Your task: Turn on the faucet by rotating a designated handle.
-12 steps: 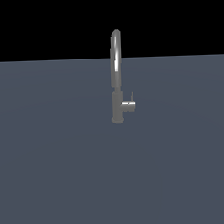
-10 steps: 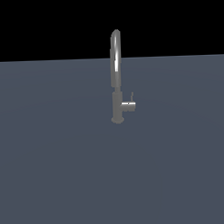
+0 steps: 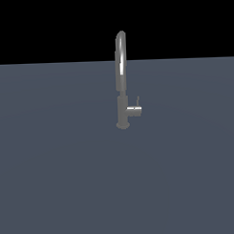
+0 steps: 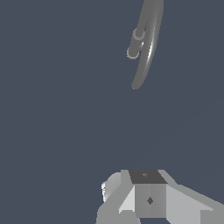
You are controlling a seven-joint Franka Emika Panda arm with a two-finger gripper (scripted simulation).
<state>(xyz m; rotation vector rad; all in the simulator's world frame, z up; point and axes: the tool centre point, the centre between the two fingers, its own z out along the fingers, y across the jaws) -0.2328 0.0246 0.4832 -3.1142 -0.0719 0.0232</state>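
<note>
Wrist view, nearest first: the hand (image 4: 146, 199) shows only as blocky grey housing at the edge of the picture. Fingertips not visible, so I cannot tell whether the fingers are apart or together. Nothing is held that I can see. The hand does not appear in the exterior view at all.

Beyond it, bare dark blue-grey surface (image 4: 65, 113), then the faucet (image 4: 146, 48) well apart from the hand, seen from above so the arched spout foreshortens into a long curved bar. The handle (image 4: 134, 43) juts sideways from it as a short stub with a round end face.

Exterior view: faucet (image 3: 121, 80) stands upright on the surface (image 3: 59, 178), small round base down, spout arching high. Handle (image 3: 134, 110) projects from the thicker lower body toward the exterior view's right, with a thin lever pin (image 3: 137, 100) rising from it.

Judgement: step in hand is the approach; no contact yet, task barely begun. To do it well, come in low at the lower body, clear of the spout, and line the fingers up on the stub or pin from the side. Push about the stub's own axis, not across it. The pin is thin, so a slightly off contact would likely slip past
</note>
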